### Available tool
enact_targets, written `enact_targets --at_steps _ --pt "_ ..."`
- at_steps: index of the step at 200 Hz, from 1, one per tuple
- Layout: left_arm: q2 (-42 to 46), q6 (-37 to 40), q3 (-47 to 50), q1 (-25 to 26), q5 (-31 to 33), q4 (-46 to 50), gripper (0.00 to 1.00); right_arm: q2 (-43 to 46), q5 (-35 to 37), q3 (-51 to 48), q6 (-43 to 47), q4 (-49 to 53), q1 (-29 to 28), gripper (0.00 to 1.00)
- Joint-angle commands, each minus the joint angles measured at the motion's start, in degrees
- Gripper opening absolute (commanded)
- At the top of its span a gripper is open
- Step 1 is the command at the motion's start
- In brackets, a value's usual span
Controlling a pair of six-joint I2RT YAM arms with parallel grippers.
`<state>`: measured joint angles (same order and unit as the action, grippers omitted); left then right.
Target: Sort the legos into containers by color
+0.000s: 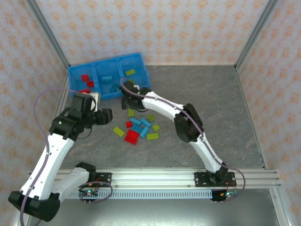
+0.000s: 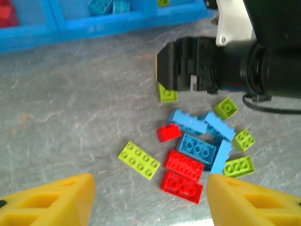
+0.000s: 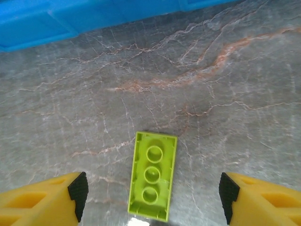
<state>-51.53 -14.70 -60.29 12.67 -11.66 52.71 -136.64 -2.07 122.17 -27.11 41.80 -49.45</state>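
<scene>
Firstly, my right gripper (image 3: pixel 153 190): its jaws stood wide apart and gripped nothing. One yellow-green brick (image 3: pixel 152 176) lay flat on the grey table (image 3: pixel 211 94) between the fingers (image 3: pixel 42 202), studs down, and touched neither of them. Seen from above, this gripper hung at 12 o'clock of the loose pile (image 1: pixel 138 128).

Item two, my left gripper (image 2: pixel 150 197): its jaws were likewise spread wide and empty, with the fingertips clear of every brick. It hovered at 9 o'clock of the pile, which held red, light-blue and yellow-green bricks lying close together, several of them touching.

Item three, the blue tray (image 1: pixel 70 77): it sat at 11 o'clock of the pile, apart from it. The left compartment held red bricks (image 1: pixel 86 79); the middle, light-blue bricks (image 1: pixel 113 84); the right, two yellow-green pieces (image 1: pixel 130 72).
</scene>
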Motion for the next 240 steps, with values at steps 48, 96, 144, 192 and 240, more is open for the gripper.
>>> enact_targets --at_steps 48,96,144,192,240 --pt "4.36 1.61 6.30 0.33 1.50 -2.23 0.94 -6.49 9.67 3.15 -2.92 10.36 -2.05 0.65" --pt "9.89 3.34 8.63 0.25 -7.90 -5.84 0.98 -1.54 8.53 -4.30 -2.88 5.04 -1.55 0.33" --pt "13.26 4.94 10.28 0.26 -23.08 -11.26 1.00 12.62 7.77 -14.07 1.82 -6.79 0.64 0.30" --pt "13.50 4.69 9.87 0.29 -16.25 -10.25 1.00 15.59 11.76 -12.07 10.88 -16.93 4.48 0.30" --pt "8.62 5.03 8.47 -0.92 -7.55 -5.96 1.00 -2.14 13.34 14.33 16.62 -14.17 7.49 0.30"
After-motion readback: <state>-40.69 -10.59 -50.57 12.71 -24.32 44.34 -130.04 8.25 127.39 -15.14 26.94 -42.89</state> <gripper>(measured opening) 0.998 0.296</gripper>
